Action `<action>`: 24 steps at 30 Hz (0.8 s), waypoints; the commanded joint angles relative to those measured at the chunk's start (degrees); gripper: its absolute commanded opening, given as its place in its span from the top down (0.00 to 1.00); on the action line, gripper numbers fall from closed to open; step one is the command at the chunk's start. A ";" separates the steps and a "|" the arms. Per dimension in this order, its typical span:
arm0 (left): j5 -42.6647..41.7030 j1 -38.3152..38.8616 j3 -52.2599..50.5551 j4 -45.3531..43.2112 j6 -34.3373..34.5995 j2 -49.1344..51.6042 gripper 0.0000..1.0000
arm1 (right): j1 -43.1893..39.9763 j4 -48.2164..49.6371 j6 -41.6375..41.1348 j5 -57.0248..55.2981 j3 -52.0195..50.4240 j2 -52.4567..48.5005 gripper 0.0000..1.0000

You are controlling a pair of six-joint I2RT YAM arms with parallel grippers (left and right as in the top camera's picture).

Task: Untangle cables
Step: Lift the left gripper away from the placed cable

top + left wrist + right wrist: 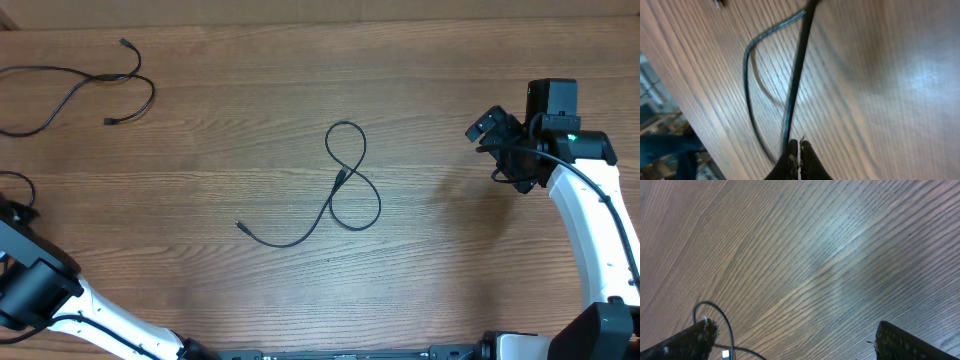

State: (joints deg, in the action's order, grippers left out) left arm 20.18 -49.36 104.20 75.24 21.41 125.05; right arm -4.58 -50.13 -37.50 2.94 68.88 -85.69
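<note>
Thin black cable (345,185) in a figure-8 on the worktop (200,300), another cable (75,95) sprawled far left, left claw (799,152) clenched on taut cord (797,75), right claw (794,327) gaping

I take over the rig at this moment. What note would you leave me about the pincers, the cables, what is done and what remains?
Left pincer: shut on the left cable, at the left edge of the table.
Right pincer: open, holding nothing, above the right side.
Centre cable: alone mid-table, crossing itself in a figure eight.
Done: the two cables lie apart.
Left to do: open that figure eight; straighten the left cable.
</note>
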 commanded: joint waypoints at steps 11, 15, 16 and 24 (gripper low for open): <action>-59.69 6.45 12.00 2.54 -30.67 0.42 0.01 | -0.37 0.28 0.09 -0.50 0.09 0.81 0.00; -59.67 13.94 11.50 2.36 -31.39 0.42 0.00 | -0.37 0.28 0.09 -0.48 0.09 0.81 0.00; -59.67 15.80 11.50 2.32 -31.98 0.42 0.00 | -0.37 0.28 0.09 -0.48 0.09 0.81 0.00; -54.25 33.40 11.32 1.95 -35.15 0.46 0.00 | -0.37 0.28 0.09 -0.48 0.09 0.81 0.00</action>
State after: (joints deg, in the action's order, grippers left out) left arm -36.88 -22.83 115.85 77.17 -10.55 125.05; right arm -4.58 -50.15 -37.47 2.94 68.88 -85.69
